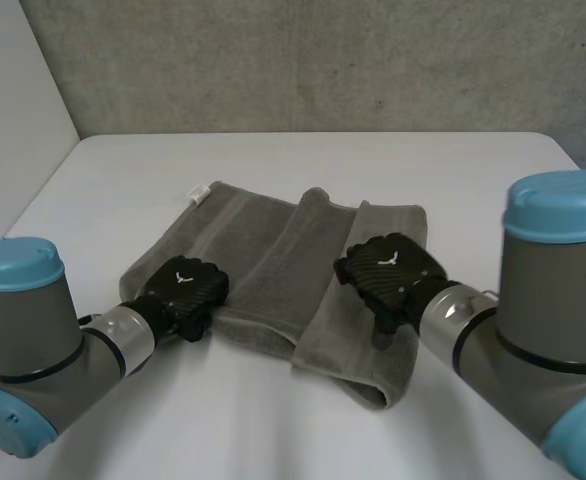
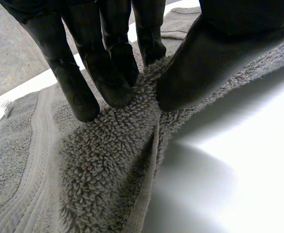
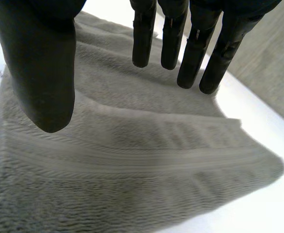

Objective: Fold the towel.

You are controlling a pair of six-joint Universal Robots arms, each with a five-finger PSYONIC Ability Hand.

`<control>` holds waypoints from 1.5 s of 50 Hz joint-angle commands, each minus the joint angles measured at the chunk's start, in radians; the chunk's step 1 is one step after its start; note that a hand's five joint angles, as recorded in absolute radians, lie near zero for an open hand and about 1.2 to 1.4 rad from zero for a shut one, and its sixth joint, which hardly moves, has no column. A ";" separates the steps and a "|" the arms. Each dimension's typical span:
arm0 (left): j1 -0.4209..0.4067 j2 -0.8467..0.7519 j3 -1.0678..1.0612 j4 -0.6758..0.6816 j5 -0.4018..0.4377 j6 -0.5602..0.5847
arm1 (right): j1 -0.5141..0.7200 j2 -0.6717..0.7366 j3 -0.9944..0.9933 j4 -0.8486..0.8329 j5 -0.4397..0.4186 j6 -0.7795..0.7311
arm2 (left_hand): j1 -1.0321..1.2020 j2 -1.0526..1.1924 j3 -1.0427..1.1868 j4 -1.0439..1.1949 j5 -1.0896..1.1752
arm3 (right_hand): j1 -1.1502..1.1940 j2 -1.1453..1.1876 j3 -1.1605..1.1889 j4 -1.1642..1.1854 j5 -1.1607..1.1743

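Two hands are seen in the head view at a grey towel [image 1: 263,255], partly folded on the white table [image 1: 273,160]: the left hand [image 1: 183,285] at its near left edge, the right hand [image 1: 388,268] over its folded right part. In the left wrist view, a ridge of towel [image 2: 98,165] is pinched between fingers [image 2: 76,90] and thumb [image 2: 205,58]. In the right wrist view, the right hand [image 3: 40,63] is held open above the towel [image 3: 132,160], its fingers straight.

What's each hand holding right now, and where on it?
Left hand pinches the towel at its near left corner. Right hand is open above the towel's folded right part, holding nothing.
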 commanded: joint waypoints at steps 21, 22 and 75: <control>-0.002 -0.001 -0.008 0.002 0.003 0.001 | 0.120 0.128 -0.024 -0.024 0.006 0.032 | 0.086 0.082 0.045 0.036 0.074 | -0.023 -0.027 -0.023 -0.020 -0.041; -0.001 -0.001 -0.010 0.002 0.003 0.001 | 0.127 0.128 -0.023 -0.024 0.009 0.021 | 0.086 0.082 0.045 0.036 0.074 | -0.023 -0.027 -0.023 -0.020 -0.041; -0.031 0.002 0.004 -0.007 -0.002 -0.007 | -0.162 -0.204 0.303 -0.309 0.203 -0.102 | 0.086 0.082 0.045 0.036 0.074 | -0.303 -0.308 -0.303 -0.301 -0.321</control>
